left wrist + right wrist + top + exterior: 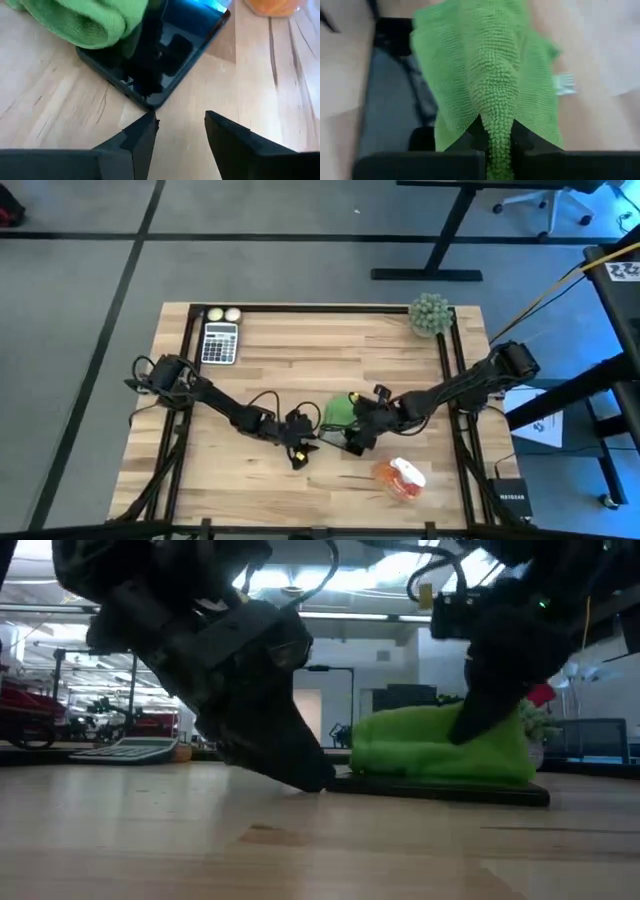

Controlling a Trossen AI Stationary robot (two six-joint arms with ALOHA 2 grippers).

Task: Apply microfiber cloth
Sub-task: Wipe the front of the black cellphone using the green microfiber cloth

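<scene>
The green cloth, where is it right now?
The green cloth is bunched on the black phone near the table's middle in the high view, pinched by the right tool, with the open left tool just beside the phone.

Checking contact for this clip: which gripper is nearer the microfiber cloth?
Right. The right gripper is shut on a fold of the microfiber cloth, over the phone. The left gripper is open beside the phone's edge.

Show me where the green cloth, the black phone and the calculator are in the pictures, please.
green cloth (490,90): right wrist view, on its middle ridge.
black phone (175,50): left wrist view, on its bare glossy screen.
calculator (220,343): high view, on its keypad.
</scene>
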